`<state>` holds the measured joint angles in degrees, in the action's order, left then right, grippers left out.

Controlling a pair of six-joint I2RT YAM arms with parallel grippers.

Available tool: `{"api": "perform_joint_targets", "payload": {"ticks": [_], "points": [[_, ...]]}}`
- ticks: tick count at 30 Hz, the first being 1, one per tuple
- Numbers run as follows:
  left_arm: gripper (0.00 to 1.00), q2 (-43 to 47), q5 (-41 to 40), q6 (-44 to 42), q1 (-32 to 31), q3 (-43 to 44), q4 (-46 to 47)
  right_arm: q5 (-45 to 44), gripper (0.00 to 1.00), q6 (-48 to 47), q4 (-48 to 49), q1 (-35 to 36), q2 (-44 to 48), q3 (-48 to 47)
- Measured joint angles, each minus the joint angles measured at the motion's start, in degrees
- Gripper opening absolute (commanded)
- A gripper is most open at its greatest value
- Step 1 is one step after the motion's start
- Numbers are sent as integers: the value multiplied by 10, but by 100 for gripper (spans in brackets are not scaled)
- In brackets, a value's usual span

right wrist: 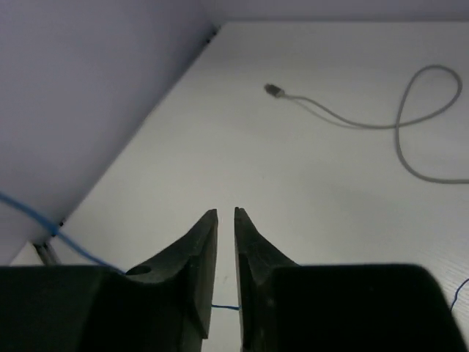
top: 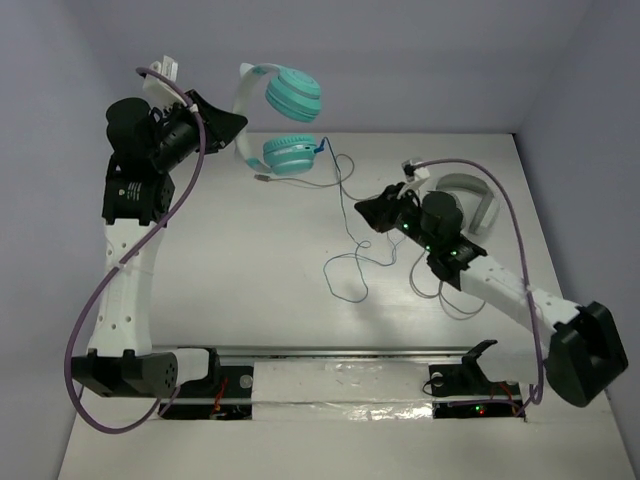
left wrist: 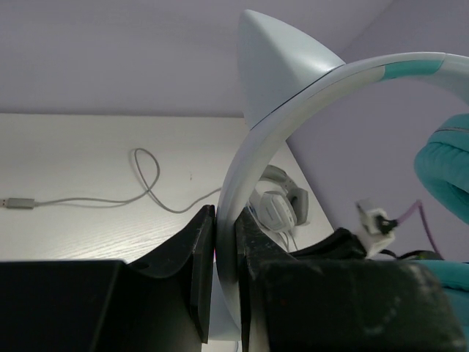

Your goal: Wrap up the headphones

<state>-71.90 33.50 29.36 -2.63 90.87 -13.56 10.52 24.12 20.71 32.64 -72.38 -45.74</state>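
- Teal headphones [top: 293,92] aloft, left gripper [left wrist: 226,220] clamped on their headband [left wrist: 293,95].
- Right gripper [right wrist: 226,216] nearly together around blue cable [right wrist: 29,211]; pinch unclear.
- Grey-white headphones [top: 482,192] behind it, by the desk [top: 260,260] right edge.

Item: headphones [top: 275,120], over-ear, with 2 round teal ear cups, a white headband and a thin dark blue cable.
Hold: the left gripper [top: 237,125] is clamped on the headband [left wrist: 293,103], which stands on edge between its fingers.
Pose: the band arches away from the grip, and both cups sit to the right of it.
Ear cups: 1 cup [top: 293,92] is higher, against the back wall; the other cup [top: 290,153] is lower, near the table's far edge.
Cable [top: 345,215]: it leaves the lower cup, drops to the table and lies in loose loops near the middle.
Cable, far stretch: a short piece crosses the slim gap between the fingers of the right gripper [right wrist: 226,213].
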Motion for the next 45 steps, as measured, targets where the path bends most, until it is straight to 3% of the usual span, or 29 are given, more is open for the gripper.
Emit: {"api": "perform_joint_targets", "payload": {"ticks": [1,2,4,5,8,14,23,31,34,35,38,40,43,44,45], "points": [[0,-2,0,0,0,2,1,-8,31,3,1,0,27,5],[0,-4,0,1,0,3,2,-10,49,7,3,0,52,14],[0,-9,1,4,0,4,5,-3,66,14,18,0,107,46],[0,-12,1,5,0,4,6,4,69,19,26,0,127,63],[0,-21,2,10,0,4,6,25,71,27,38,0,151,108],[0,-36,4,16,0,30,1,54,74,54,45,1,115,160],[0,-37,24,28,0,53,9,-7,76,36,68,4,42,143],[0,-38,28,31,0,59,-9,18,70,-9,115,4,-40,115],[0,-43,29,31,0,82,-17,35,55,-8,123,4,-59,119],[0,-45,29,31,0,90,-18,35,43,-7,124,4,-56,122],[0,-46,29,31,0,107,-18,23,26,6,128,4,-22,136],[0,-48,29,31,0,116,-17,13,25,16,133,4,17,148],[0,-53,30,35,0,123,-16,15,54,20,132,4,65,156],[0,-55,30,38,0,123,-15,17,76,21,131,4,68,153],[0,-56,31,40,0,123,-15,19,83,18,131,4,66,149]]}}
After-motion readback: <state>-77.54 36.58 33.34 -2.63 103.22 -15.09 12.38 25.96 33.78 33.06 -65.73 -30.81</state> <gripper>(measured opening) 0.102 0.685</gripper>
